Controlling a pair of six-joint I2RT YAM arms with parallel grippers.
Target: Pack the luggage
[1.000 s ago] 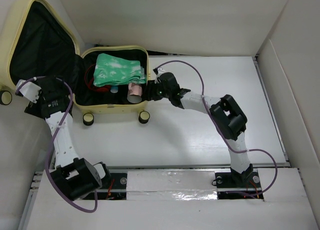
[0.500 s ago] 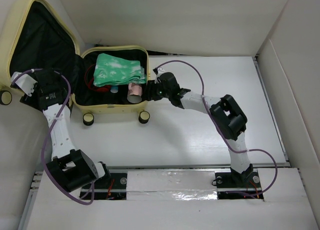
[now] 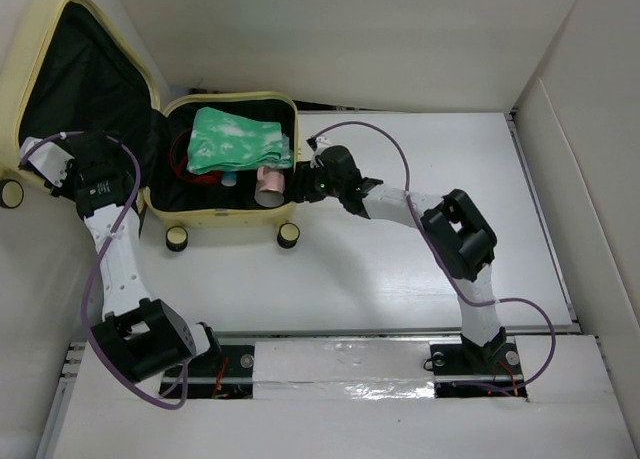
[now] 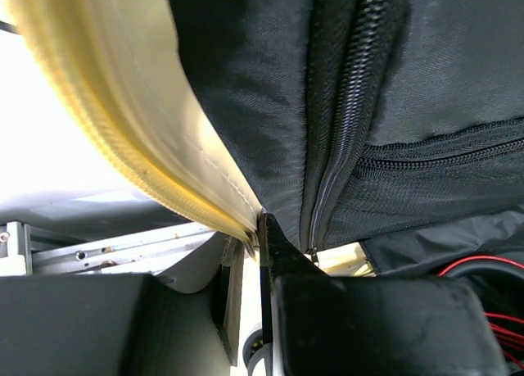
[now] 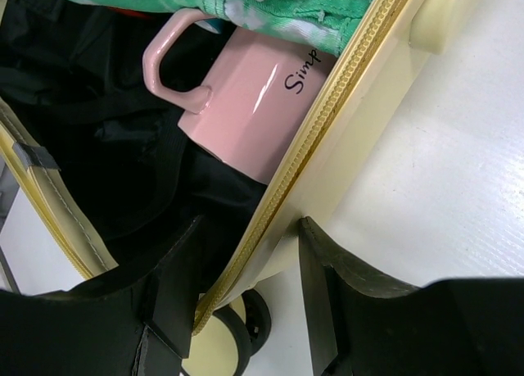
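Note:
The luggage (image 3: 230, 217) lies open at the back left, a pale yellow shell with black lining. Its lid (image 3: 30, 49) leans up and away to the left. In the base lie a folded green cloth (image 3: 235, 139) and a pink mug (image 3: 268, 184). My left gripper (image 3: 88, 169) is shut on the lid's lower edge. The left wrist view shows the yellow rim (image 4: 155, 171) and lining pinched at the gripper (image 4: 258, 228). My right gripper (image 3: 300, 186) straddles the base's right wall (image 5: 327, 122). There the gripper (image 5: 252, 224) has one finger inside and one on the shell, beside the mug (image 5: 246, 106).
A red cable (image 3: 180, 149) lies in the base's left part under the cloth. Small wheels (image 3: 177, 238) (image 3: 289, 233) stick out along the base's near side, one (image 5: 254, 319) just below my right fingers. White walls close in the table on the left, back and right.
My left gripper moved a little left to the lid's edge and closed on it. The right arm and the luggage's contents have not moved.

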